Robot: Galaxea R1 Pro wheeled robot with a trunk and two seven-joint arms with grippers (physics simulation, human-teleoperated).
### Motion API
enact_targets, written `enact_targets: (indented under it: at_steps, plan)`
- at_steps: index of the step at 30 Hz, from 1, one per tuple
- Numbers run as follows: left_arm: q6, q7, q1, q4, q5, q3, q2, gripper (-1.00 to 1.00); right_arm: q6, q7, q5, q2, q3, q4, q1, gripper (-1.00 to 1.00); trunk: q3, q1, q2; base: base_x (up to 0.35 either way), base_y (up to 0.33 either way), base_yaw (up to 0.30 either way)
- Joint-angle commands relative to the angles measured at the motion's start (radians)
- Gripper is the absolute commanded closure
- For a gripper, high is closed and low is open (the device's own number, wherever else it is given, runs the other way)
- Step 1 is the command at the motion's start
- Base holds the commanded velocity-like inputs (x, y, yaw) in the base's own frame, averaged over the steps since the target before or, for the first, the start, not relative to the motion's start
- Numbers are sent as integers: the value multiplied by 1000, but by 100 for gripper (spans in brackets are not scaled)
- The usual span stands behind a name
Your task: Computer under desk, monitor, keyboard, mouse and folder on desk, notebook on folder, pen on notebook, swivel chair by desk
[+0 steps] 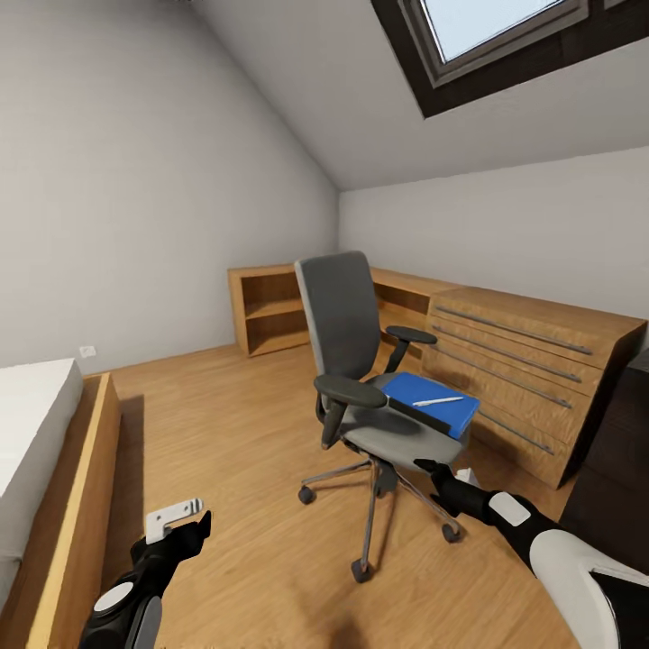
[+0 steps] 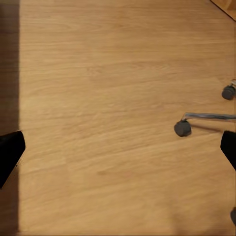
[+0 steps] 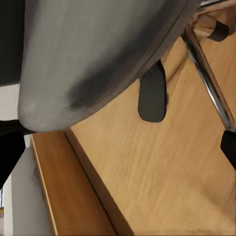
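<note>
The grey swivel chair [image 1: 365, 361] stands mid-floor, its back toward the low shelves. On its seat lies the blue folder [image 1: 431, 397], a dark strip along its near edge, with the white pen [image 1: 439, 401] on top. I cannot make out the notebook. My right gripper [image 1: 443, 473] is open just below the seat's front edge; its wrist view shows the seat underside [image 3: 98, 54] and a chrome leg [image 3: 206, 73]. My left gripper [image 1: 185, 523] hangs open over the floor, left of the chair's castors [image 2: 182, 128]. A dark desk end [image 1: 622, 451] shows at the right edge. Computer, monitor, keyboard and mouse are out of view.
A bed in a wooden frame [image 1: 77, 505] runs along the left. A light wood chest with long steel handles [image 1: 523, 379] sits behind the chair, with an open low shelf [image 1: 270, 311] beyond. A skylight [image 1: 505, 36] cuts the sloped wall. Wood floor [image 1: 234, 424] lies left of the chair.
</note>
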Motion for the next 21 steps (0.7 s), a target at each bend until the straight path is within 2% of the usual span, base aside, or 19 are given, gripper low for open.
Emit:
enact_targets:
  at_steps: [1,8,12,21]
  plan:
    - [5,5,-1,-1,7,0,-1,-100,6,1,3,0,-8,0,0,-100,-1,0,0,-32,0,227]
    - [5,5,-1,-1,7,0,-1,-100,7,-2,3,3,-5,1,0,-100,-1,0,0,-8,0,259]
    - [5,5,-1,-1,7,0,-1,-100,7,-2,4,22,-6,0,0,-100,-1,0,0,-1,0,268]
    - [5,5,-1,-1,7,0,-1,-100,7,-2,5,42,-1,0,0,-100,-1,0,0,0,0,269]
